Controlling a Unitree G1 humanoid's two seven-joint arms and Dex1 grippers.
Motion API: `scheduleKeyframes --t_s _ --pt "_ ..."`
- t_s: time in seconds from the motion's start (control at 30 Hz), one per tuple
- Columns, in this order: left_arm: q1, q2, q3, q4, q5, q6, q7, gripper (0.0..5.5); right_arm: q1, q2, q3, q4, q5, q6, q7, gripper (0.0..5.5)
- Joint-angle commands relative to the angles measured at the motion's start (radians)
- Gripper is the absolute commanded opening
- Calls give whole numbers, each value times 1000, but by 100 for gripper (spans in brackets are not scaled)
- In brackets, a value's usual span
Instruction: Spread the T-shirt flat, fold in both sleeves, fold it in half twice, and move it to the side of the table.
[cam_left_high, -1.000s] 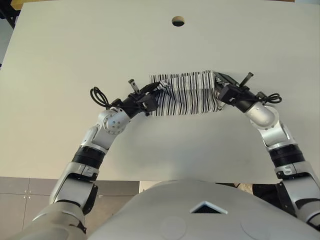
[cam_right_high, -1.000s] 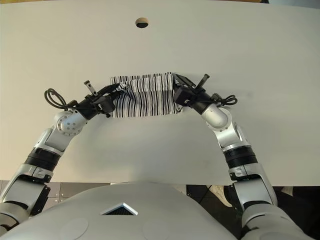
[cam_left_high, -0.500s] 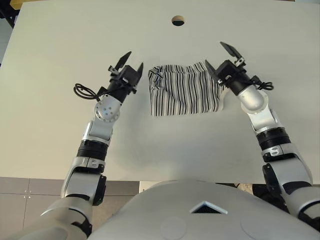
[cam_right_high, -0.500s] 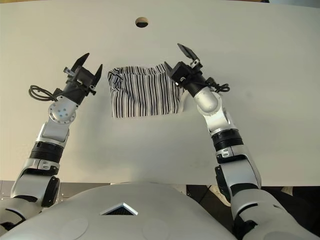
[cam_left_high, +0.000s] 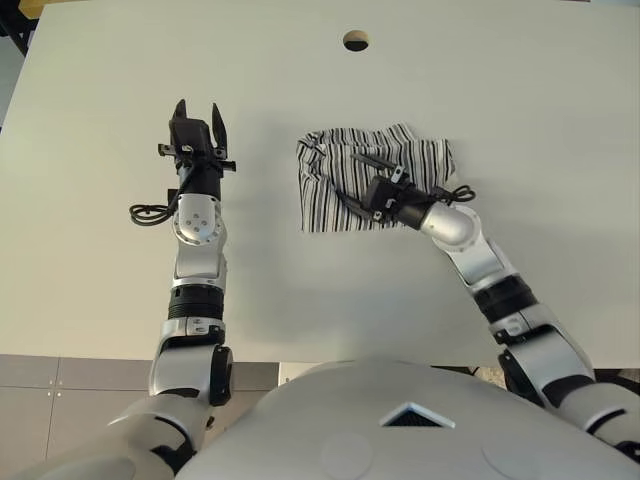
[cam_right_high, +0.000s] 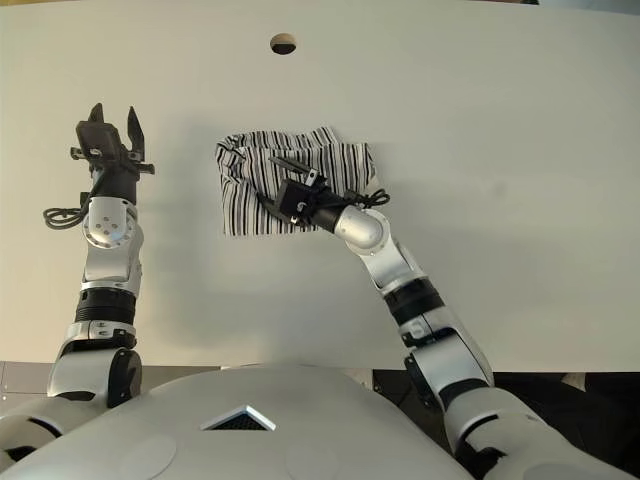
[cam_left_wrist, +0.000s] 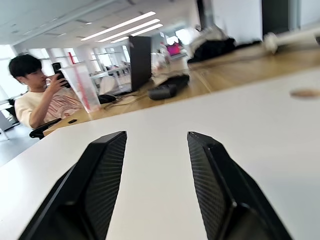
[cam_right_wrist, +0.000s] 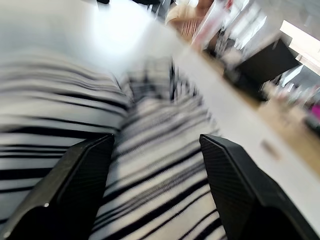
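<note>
T-shirt (cam_left_high: 418, 160): folded into a striped bundle, lying on the table (cam_left_high: 500, 80); the cable hole (cam_left_high: 355, 41) lies beyond it.

Right claw (cam_left_high: 345, 175): directly over the T-shirt's left half, fingers spread, nothing gripped.

Left claw (cam_left_high: 197, 105): well apart to the T-shirt's left, fingers spread over bare table.

Judgement: folds look done; the move aside remains. Bite deep enough to catch every layer at the rumpled left edge, then carry low and level so the bundle does not unfold.
</note>
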Motion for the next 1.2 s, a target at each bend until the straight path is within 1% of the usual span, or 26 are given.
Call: scheduleKeyframes --t_s 0.03,0.17,0.27,0.3,0.33,0.37,0.47,0.5,0.63,0.77,0.83,0.9,1.0,1.03,1.1,1.2 --pt "-31 -30 13 25 -11 -38 18 225 -149 81 -113 272 99 94 11 316" --pt "-30 -42 21 21 -13 -59 15 225 -265 139 -290 509 251 265 14 316" --pt "-33 -49 19 23 -17 -66 6 225 -315 139 -436 612 365 357 -21 316" --pt "-32 -49 20 25 -19 -68 4 225 -333 123 -500 645 412 382 -63 316" --pt "-29 -49 22 27 -21 -71 3 225 -350 104 -556 674 448 402 -112 316" --pt "-24 -49 24 25 -24 -74 2 225 -364 61 -623 702 486 406 -207 316" --pt "6 -56 29 -1 -30 -91 4 225 -372 -123 -833 756 605 373 -510 316" --pt "16 -59 26 -8 -27 -96 5 225 -361 -169 -889 764 638 362 -576 316" --pt "36 -66 12 -27 -7 -100 11 225 -305 -286 -1046 775 714 302 -785 316" --pt "39 -79 -14 -70 17 -83 10 225 -293 -315 -1128 769 742 239 -873 316" --pt "21 -103 -37 -100 34 -71 16 225 -307 -319 -1136 756 725 179 -858 316" --pt "-2 -126 -56 -114 47 -66 23 225 -334 -316 -1081 727 652 65 -819 316" --pt "-12 -165 -70 -149 72 -72 60 225 -352 -282 -852 581 358 -282 -891 316" --pt "-10 -179 -69 -154 74 -89 72 225 -337 -235 -787 496 269 -369 -918 316" --pt "5 -196 -56 -150 80 -146 107 225 -296 -111 -659 354 116 -464 -962 316" --pt "54 -189 -48 -119 117 -220 150 225 -225 76 -457 264 -66 -494 -972 316"
